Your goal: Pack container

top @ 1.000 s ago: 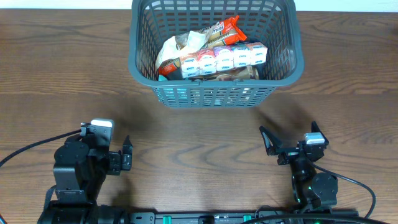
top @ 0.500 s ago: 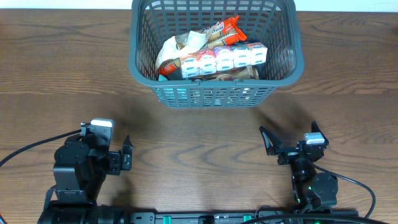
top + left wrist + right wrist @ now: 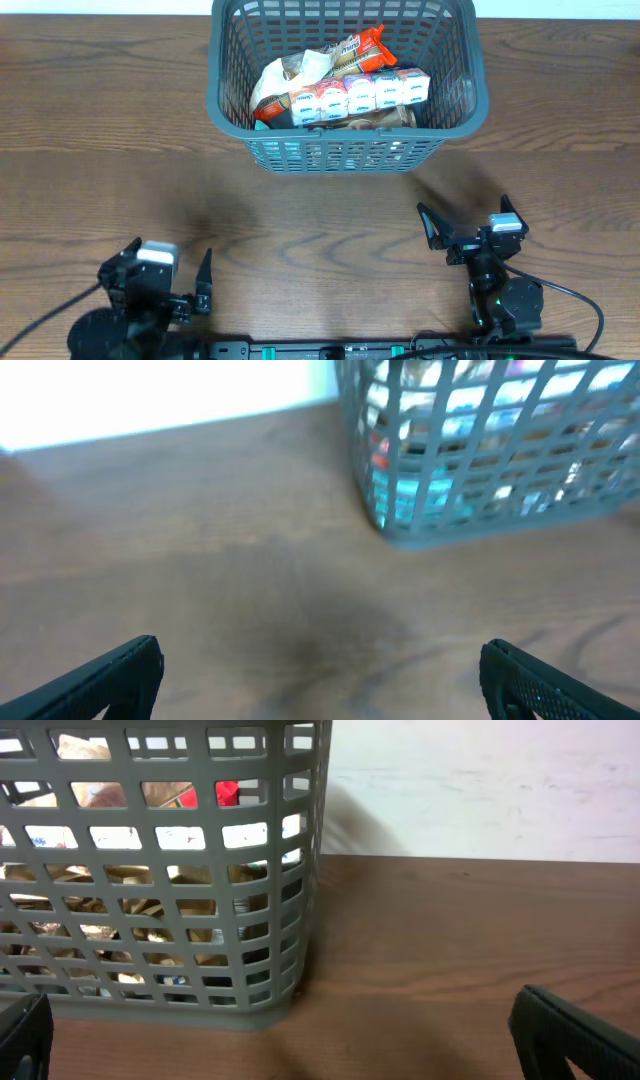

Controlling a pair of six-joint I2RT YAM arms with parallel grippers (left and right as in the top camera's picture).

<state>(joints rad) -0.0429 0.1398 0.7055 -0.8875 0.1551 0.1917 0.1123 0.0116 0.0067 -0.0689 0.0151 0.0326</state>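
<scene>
The grey-blue lattice container [image 3: 225,90] stands at the back middle of the wooden table. It holds several snack packs: a row of small wrapped packs [image 3: 360,93], a red-topped packet [image 3: 362,45] and crumpled wrappers. My left gripper [image 3: 168,272] is open and empty at the front left, near the table edge. My right gripper [image 3: 466,222] is open and empty at the front right. The container also shows in the left wrist view [image 3: 480,525] and in the right wrist view [image 3: 150,1000]. Both pairs of jaws hold nothing [image 3: 320,675] [image 3: 290,1040].
Bare brown wooden table [image 3: 100,150] lies between the grippers and the container. A white wall [image 3: 480,780] stands behind the table. Cables [image 3: 40,320] run at the front edge by the arm bases.
My left arm has drawn back toward the front edge and risen. The right arm and the container have not moved.
</scene>
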